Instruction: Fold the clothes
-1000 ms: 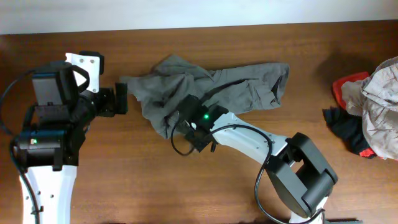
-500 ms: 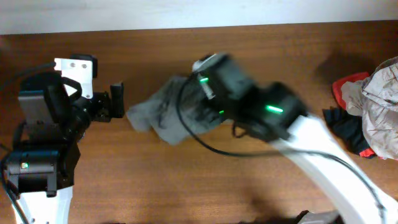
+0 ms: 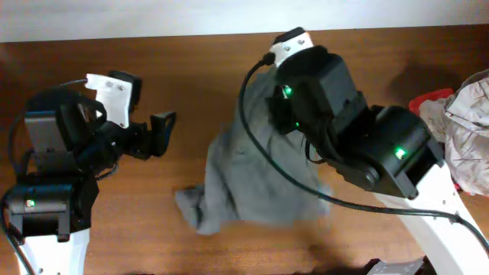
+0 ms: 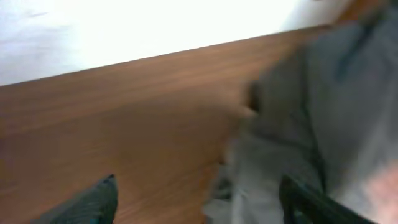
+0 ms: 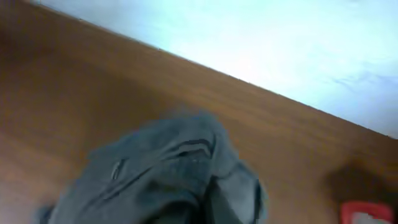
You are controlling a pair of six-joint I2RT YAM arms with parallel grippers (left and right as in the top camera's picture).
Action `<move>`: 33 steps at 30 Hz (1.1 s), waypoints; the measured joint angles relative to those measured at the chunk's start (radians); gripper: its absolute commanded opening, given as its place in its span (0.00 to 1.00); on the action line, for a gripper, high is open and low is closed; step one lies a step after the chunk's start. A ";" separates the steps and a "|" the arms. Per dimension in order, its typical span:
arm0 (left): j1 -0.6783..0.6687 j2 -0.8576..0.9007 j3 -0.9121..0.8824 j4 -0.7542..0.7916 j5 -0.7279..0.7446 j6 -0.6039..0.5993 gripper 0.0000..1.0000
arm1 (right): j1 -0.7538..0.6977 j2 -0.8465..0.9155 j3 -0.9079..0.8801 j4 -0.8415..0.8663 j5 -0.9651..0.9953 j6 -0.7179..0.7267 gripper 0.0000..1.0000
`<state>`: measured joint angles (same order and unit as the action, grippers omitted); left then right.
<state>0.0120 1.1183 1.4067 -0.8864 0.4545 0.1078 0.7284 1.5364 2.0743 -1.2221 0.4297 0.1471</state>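
Observation:
A grey garment [image 3: 244, 172] hangs stretched from under my right arm [image 3: 344, 130] down to a bunched end [image 3: 200, 214] near the table's front. The arm is raised high, and its body hides the right gripper in the overhead view. In the right wrist view the grey garment [image 5: 161, 168] fills the lower frame and covers the jaws, which are shut on it. My left gripper [image 3: 160, 135] stands open just left of the cloth. In the left wrist view the garment [image 4: 311, 112] lies on the right, reaching in between the left gripper's [image 4: 199, 205] spread fingers.
A pile of other clothes [image 3: 454, 137], red, black and beige, lies at the table's right edge. Its red piece [image 5: 367, 213] shows in the right wrist view. The table's back edge meets a white wall [image 3: 191, 15].
My right gripper shut on the grey garment, and the arm swung up and toward the back, pulling the cloth off the table. My left gripper moved right toward the cloth.

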 measured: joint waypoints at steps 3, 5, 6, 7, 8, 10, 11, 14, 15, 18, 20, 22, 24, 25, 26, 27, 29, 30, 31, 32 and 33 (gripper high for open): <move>-0.025 0.000 0.000 -0.010 0.070 0.040 0.75 | -0.072 0.000 0.000 0.001 0.036 0.089 0.06; -0.049 0.000 0.000 -0.011 0.082 0.060 0.75 | -0.135 0.002 0.000 -0.015 0.028 0.142 0.04; -0.063 0.000 0.000 -0.012 0.087 0.070 0.75 | -0.171 0.003 0.000 -0.035 0.016 0.170 0.04; -0.071 0.000 0.000 -0.011 0.090 0.077 0.75 | -0.199 0.006 0.000 -0.050 0.001 0.191 0.04; -0.082 0.000 0.000 -0.012 0.090 0.084 0.75 | -0.232 0.014 0.000 -0.070 -0.023 0.213 0.04; -0.094 0.000 0.000 -0.012 0.087 0.094 0.75 | -0.270 0.045 0.000 -0.082 -0.076 0.243 0.04; -0.095 0.000 0.000 -0.011 0.082 0.095 0.75 | -0.270 0.061 0.000 -0.074 -0.101 0.251 0.04; -0.096 0.000 0.000 -0.011 0.061 0.102 0.75 | -0.259 0.087 0.000 -0.005 -0.170 0.269 0.04; -0.096 0.000 0.000 -0.010 0.056 0.102 0.76 | -0.253 0.090 0.003 0.008 -0.190 0.284 0.04; -0.096 0.000 0.000 -0.011 0.046 0.106 0.76 | -0.242 0.090 0.043 0.024 -0.199 0.352 0.04; -0.096 0.001 0.000 -0.011 0.043 0.106 0.76 | -0.242 0.090 0.063 0.016 -0.148 0.386 0.04; -0.096 0.003 0.000 -0.010 0.042 0.106 0.76 | -0.247 0.093 0.068 -0.032 -0.090 0.412 0.04; -0.096 0.007 0.000 -0.011 0.042 0.108 0.76 | -0.263 0.118 0.071 -0.105 -0.051 0.451 0.04; -0.096 0.009 0.000 -0.011 0.042 0.109 0.76 | -0.267 0.136 0.072 -0.124 -0.048 0.461 0.04; -0.096 0.010 0.000 -0.010 0.042 0.109 0.76 | -0.269 0.156 0.072 -0.132 -0.050 0.471 0.04; -0.096 0.011 0.000 -0.010 0.041 0.109 0.76 | -0.266 0.179 0.072 -0.134 -0.050 0.478 0.04; -0.097 0.012 0.000 -0.011 0.016 0.110 0.76 | -0.252 0.208 0.072 -0.133 -0.049 0.480 0.04; -0.097 0.012 0.000 -0.011 0.000 0.110 0.76 | -0.241 0.217 0.072 -0.134 -0.038 0.472 0.04; -0.097 0.012 0.000 -0.011 -0.016 0.110 0.76 | -0.236 0.218 0.072 -0.138 -0.026 0.465 0.04; -0.097 0.012 0.000 -0.011 -0.031 0.110 0.76 | -0.232 0.215 0.080 -0.156 0.006 0.446 0.04; -0.097 0.012 0.000 -0.011 -0.042 0.110 0.76 | -0.236 0.207 0.092 -0.174 0.041 0.426 0.04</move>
<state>-0.0849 1.1301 1.4067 -0.8974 0.4122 0.2180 0.4927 1.7432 2.1666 -1.3964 0.4709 0.5735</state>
